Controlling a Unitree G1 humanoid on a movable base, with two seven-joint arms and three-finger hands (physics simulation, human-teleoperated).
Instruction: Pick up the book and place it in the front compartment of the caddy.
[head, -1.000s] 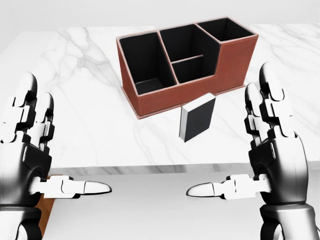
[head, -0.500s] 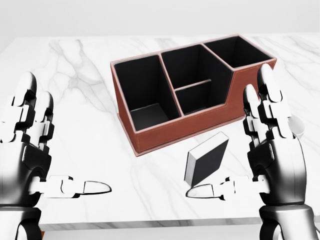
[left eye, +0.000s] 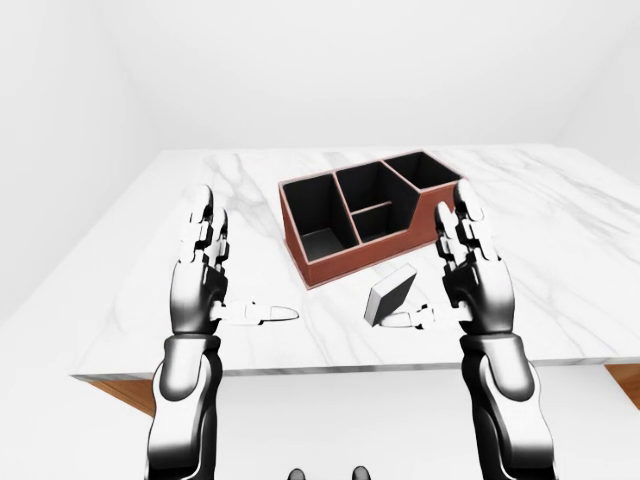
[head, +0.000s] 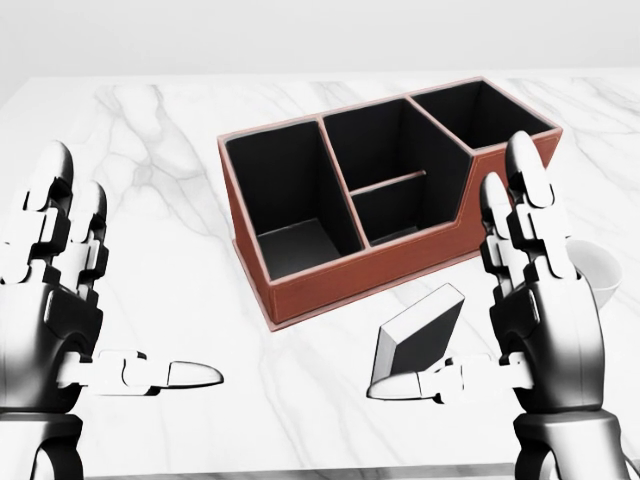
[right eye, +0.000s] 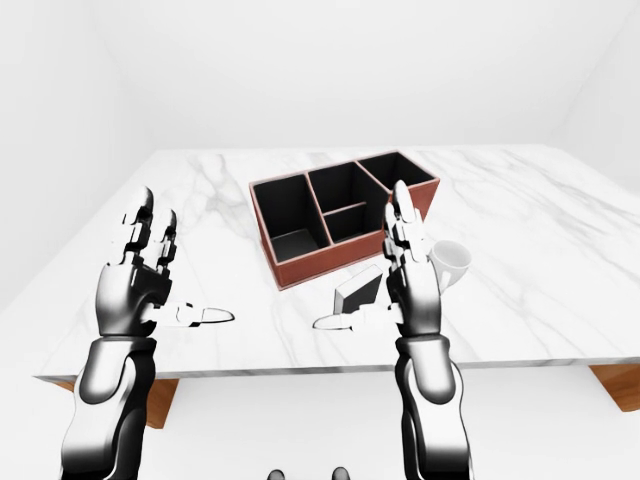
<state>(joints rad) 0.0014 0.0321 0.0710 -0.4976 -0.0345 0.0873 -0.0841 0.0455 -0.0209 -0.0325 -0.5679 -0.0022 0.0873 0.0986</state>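
A: Compared with a second ago, the whole head view has shifted: the table edge has dropped to the very bottom and everything sits lower and larger, so the camera moved, not the things. Both hands keep the same place in the picture.

B: Head view, entries?

A: Red-brown leather caddy with black-lined compartments (head: 400, 262) lies aslant on the white marble table (head: 180, 190). Small dark book with a pale page edge (head: 418, 335) stands tilted on the table just below the caddy's low wall, apart from it. Robot's left hand (head: 60, 300) is at the view's left, fingers spread, thumb out sideways, holding nothing. Right hand (head: 535, 310) is at the right, also spread wide; its thumb tip lies just beside the book's lower corner. Touching or not, I cannot tell.

B: Left-eye view?

A: Same layout from further off. Book (left eye: 391, 295) sits between the caddy (left eye: 340, 262) and the right hand (left eye: 472, 275). Left hand (left eye: 203, 272) is well apart from it, over bare marble.

B: Right-eye view?

A: White cup (right eye: 450, 262) shows on the table just right of the right hand (right eye: 410, 275), partly hidden by it. Wooden table leg (right eye: 160, 400) shows under the slab at lower left.
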